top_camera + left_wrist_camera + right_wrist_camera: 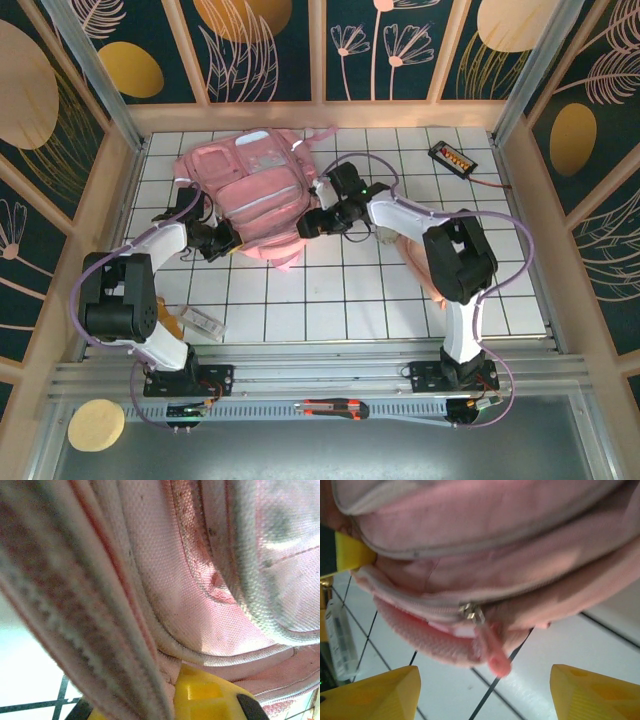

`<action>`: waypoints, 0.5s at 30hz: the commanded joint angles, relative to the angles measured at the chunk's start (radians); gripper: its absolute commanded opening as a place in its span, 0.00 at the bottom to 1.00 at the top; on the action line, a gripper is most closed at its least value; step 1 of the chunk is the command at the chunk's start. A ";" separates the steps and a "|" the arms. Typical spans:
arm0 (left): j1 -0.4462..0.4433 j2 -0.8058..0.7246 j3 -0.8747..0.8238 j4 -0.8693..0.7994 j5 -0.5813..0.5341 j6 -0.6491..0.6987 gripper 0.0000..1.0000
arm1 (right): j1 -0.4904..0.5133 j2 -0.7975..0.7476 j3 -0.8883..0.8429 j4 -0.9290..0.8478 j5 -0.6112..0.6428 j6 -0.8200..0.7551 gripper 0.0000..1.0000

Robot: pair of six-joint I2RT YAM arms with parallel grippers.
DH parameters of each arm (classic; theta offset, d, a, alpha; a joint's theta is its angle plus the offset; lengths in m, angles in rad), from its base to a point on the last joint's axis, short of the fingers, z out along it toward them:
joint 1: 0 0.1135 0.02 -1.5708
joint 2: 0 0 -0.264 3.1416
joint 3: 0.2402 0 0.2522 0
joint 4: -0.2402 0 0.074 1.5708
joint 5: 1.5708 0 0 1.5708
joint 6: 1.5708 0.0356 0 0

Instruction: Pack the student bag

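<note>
The student bag (250, 190), a big pink backpack, lies flat at the back left of the tiled table (380, 310). My left gripper (225, 240) is shut on the fabric of its near edge; in the left wrist view pink cloth (165, 570) bunches over a yellow finger (210, 695). My right gripper (305, 225) is at the bag's near right corner. In the right wrist view its jaws stand open (485, 695). The metal zip slider (471, 612) and its pink pull tab (495, 652) hang free just above the gap. The bag's inside is hidden.
A black device (452, 157) with a red cable lies at the back right. A clear case (205, 322) lies near the left arm's base. A pale pink flat item (420, 268) shows partly under the right arm. Wooden walls (520, 200) enclose the table.
</note>
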State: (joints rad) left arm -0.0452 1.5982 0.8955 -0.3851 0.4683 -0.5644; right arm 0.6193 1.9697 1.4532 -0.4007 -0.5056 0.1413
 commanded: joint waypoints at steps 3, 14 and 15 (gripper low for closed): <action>0.010 -0.011 -0.016 0.057 0.021 0.035 0.00 | 0.032 0.070 0.124 -0.110 0.102 -0.167 0.70; 0.027 0.006 -0.015 0.061 0.032 0.037 0.00 | 0.076 0.151 0.197 -0.198 0.164 -0.270 0.65; 0.028 0.008 -0.015 0.061 0.035 0.035 0.00 | 0.076 0.153 0.194 -0.197 0.168 -0.272 0.65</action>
State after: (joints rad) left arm -0.0315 1.6001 0.8825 -0.3679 0.4984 -0.5610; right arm 0.6830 2.0998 1.6283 -0.5438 -0.3691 -0.0879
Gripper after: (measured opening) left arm 0.074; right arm 0.653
